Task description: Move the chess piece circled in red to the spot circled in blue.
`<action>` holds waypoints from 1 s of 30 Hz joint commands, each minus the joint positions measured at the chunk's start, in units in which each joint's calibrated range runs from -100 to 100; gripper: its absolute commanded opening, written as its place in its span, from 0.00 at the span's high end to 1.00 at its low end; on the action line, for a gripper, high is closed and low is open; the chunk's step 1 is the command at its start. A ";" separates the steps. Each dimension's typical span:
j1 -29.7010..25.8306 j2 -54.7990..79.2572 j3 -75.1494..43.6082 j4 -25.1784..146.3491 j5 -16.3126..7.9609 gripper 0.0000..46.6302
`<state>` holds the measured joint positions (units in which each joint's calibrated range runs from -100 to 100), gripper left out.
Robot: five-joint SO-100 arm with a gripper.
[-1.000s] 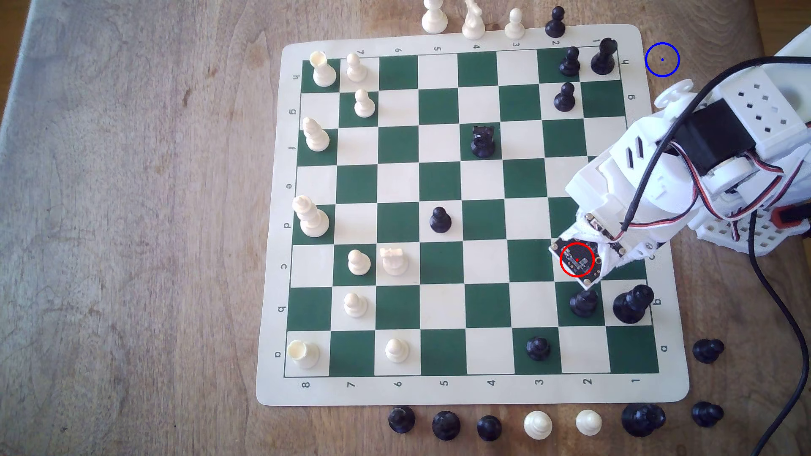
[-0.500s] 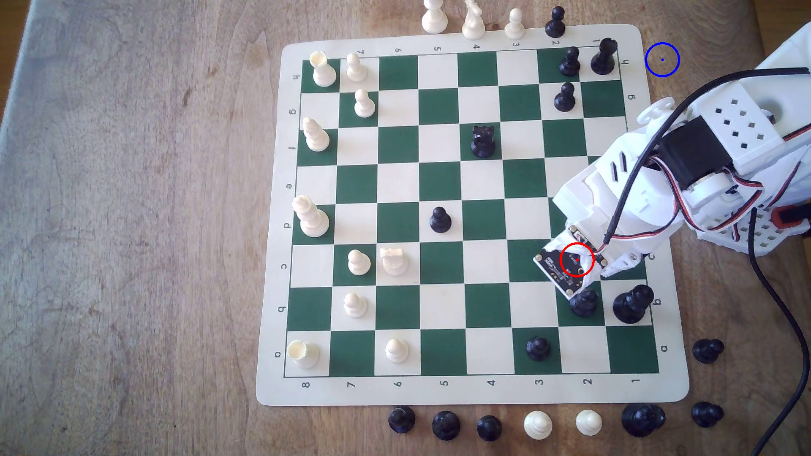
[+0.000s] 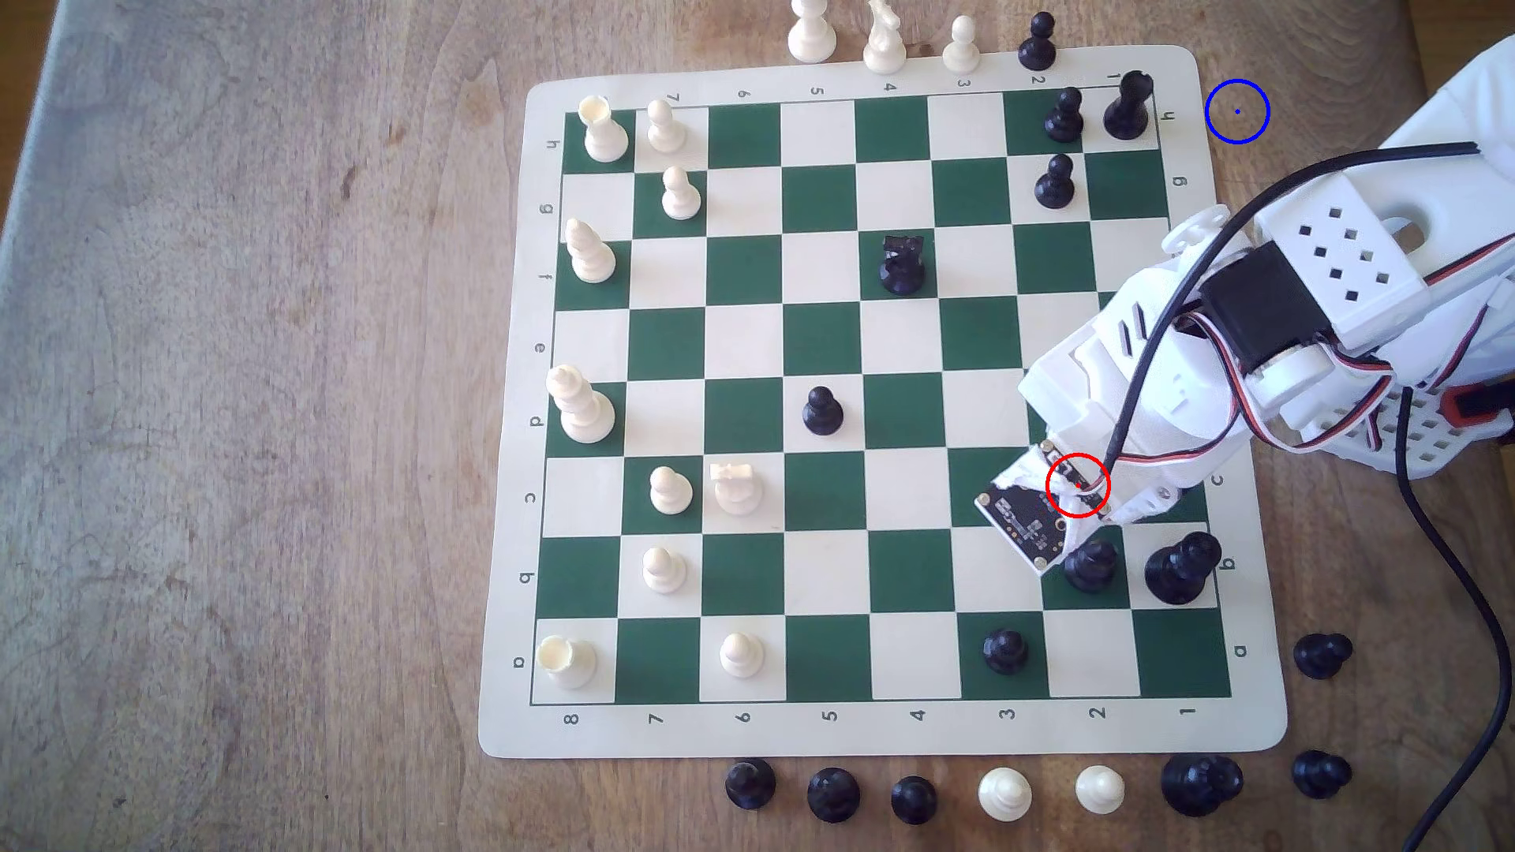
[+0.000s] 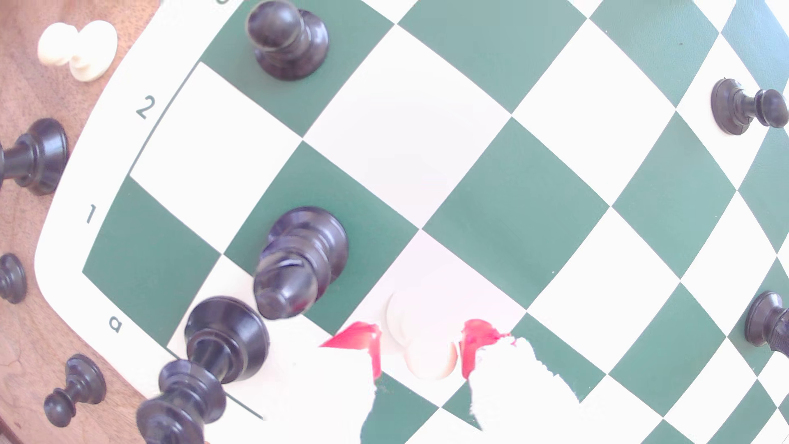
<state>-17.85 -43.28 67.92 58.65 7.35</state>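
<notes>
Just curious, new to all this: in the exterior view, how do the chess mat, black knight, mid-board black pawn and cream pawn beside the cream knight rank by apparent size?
1. Chess mat
2. Black knight
3. Mid-board black pawn and cream pawn: they look about alike, so I won't rank them.

The board (image 3: 885,737) lies on the bench (image 3: 246,410). In the wrist view the pawn (image 4: 429,350) stands between the tool's (image 4: 420,354) fingers (image 4: 358,341). In the exterior view the spot (image 3: 1237,111) lies off the board's upper right corner.
</notes>
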 commanded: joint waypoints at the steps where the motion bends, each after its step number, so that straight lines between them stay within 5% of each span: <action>1: 0.37 1.26 -1.10 -2.38 0.05 0.76; 21: 0.37 3.29 -3.09 -1.56 0.34 0.82; 30: -0.10 3.46 -4.91 0.65 0.24 0.99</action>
<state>-17.77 -39.59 67.92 58.01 7.55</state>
